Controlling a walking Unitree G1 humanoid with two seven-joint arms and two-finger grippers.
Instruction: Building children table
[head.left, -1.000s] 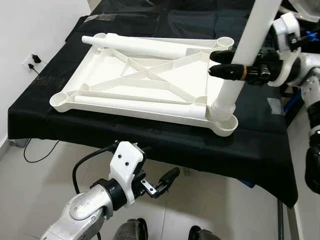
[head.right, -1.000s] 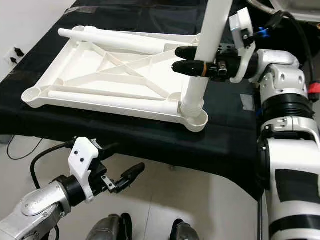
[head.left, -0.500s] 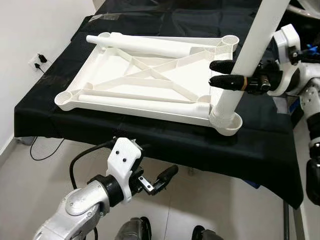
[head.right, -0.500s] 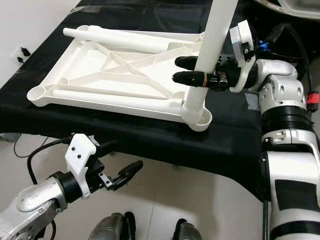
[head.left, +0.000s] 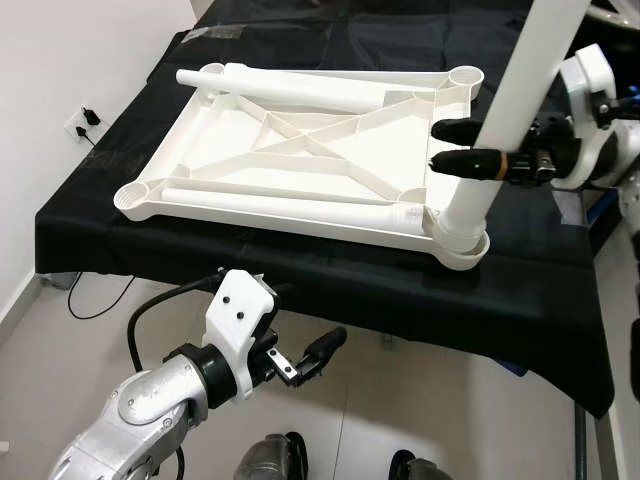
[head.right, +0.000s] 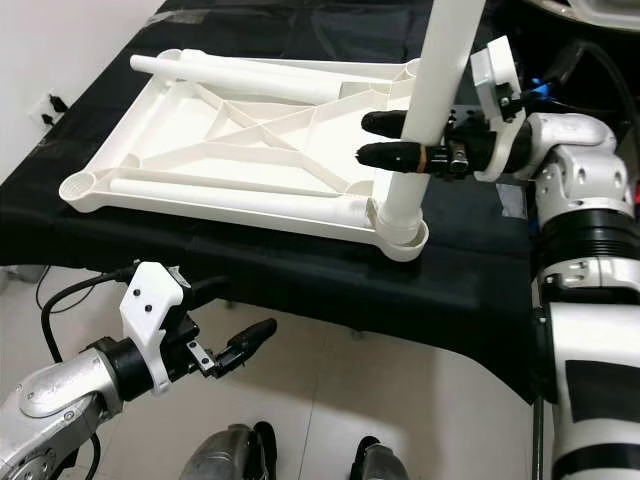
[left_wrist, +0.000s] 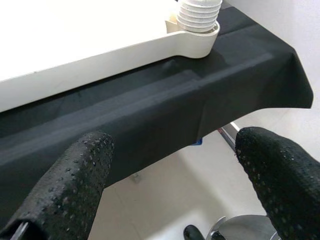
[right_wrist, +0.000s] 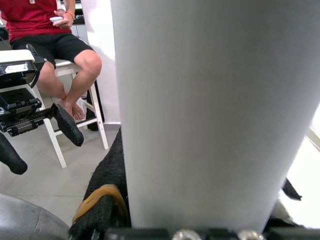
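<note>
A: Item one, the work surface?

B: A desk draped in black cloth is carrying the parts. A white plastic tabletop is lying on it underside up, its ribs forming an X, with a round socket at each corner.

A: Item two, the legs?

B: One white leg is standing upright in the tabletop's near right corner socket, its ribbed base sitting inside the rim. A second leg is lying flat along the tabletop's far edge. A third leg is lying flat along its near edge, inside the frame.

A: Item three, the right hand?

B: The right hand is reaching in from the right of the tabletop and closing its two black fingers around the upright leg, a little above the socket. One finger is passing on each side of the tube, gripping it.

A: Item four, the left hand?

B: The left hand is held out in front of the desk's front edge, over the pale tiled floor, well apart from the tabletop. Its fingers are spread wide and holding nothing.

A: Anything else?

B: Through the right wrist camera, a person in a red top and dark shorts is sitting on a white stool beyond the left hand. A wall socket is sitting to the left of the tabletop.
</note>
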